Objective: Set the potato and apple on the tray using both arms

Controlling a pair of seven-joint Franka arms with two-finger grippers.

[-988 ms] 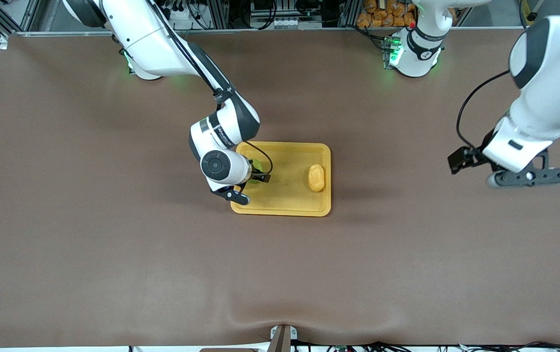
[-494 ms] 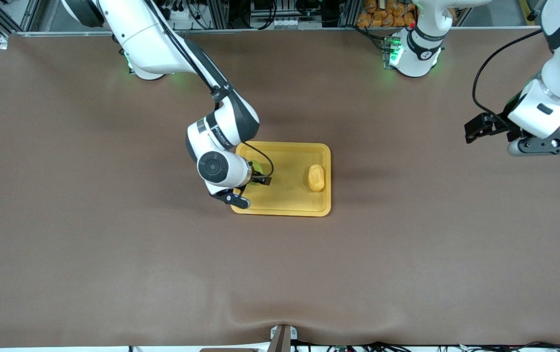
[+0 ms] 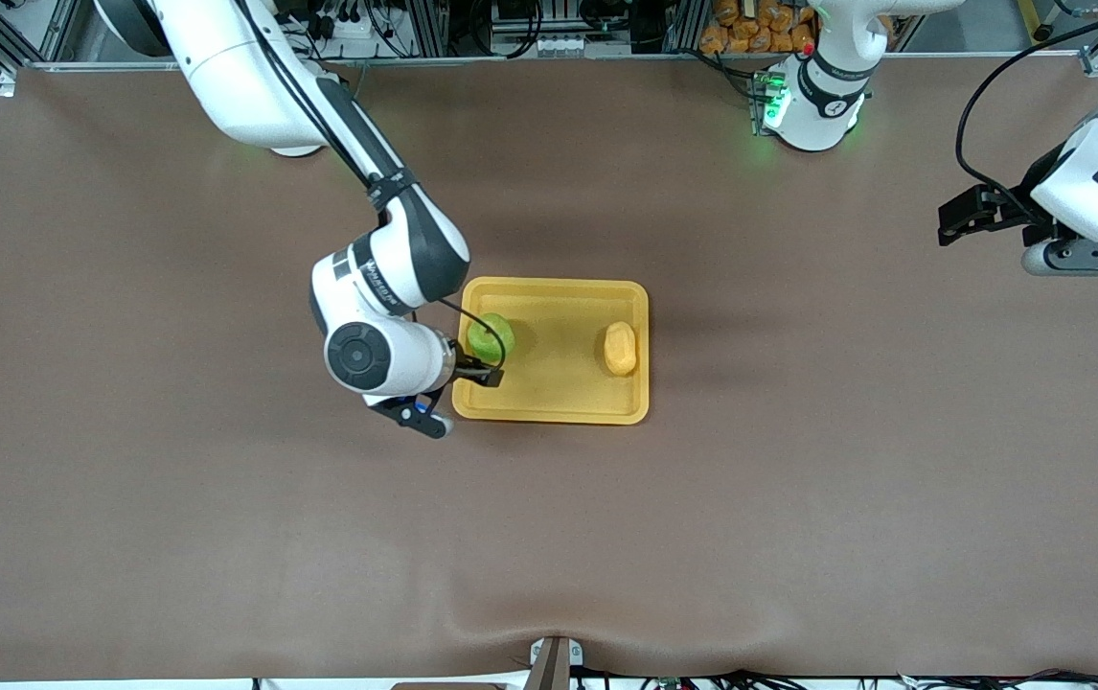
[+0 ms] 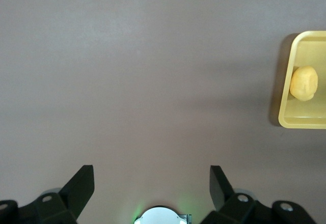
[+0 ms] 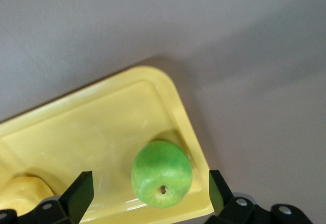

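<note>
Right gripper (image 3: 458, 379): over the tray's edge toward the right arm's end of the table, fingers spread wide and holding nothing; in the right wrist view (image 5: 147, 193) the apple sits free between the two finger tips.
Apple (image 3: 490, 336): resting on the tray floor close against the rim at the right arm's end, stem dimple showing in the right wrist view (image 5: 162, 173).
Tray (image 3: 559, 414): near the middle of the table, well clear of every table edge and corner, now carrying both pieces of produce.
Potato (image 3: 620, 348): lying on the tray near the rim at the left arm's end, well apart from the apple; also seen in the left wrist view (image 4: 304, 83).
Left gripper (image 3: 1076, 257): high over bare table by the left arm's end, toward the corner nearest that arm's base, fingers wide apart (image 4: 152, 186) and empty; this arm waits.
Risk: the apple is round and lies right at the low rim, so a finger brushing it on withdrawal would likely roll it off or nudge the tray.
Change: half a second ago the right gripper covered the apple; it has since backed off toward the right arm's end, leaving it exposed, and the left gripper has drawn farther toward its corner.
</note>
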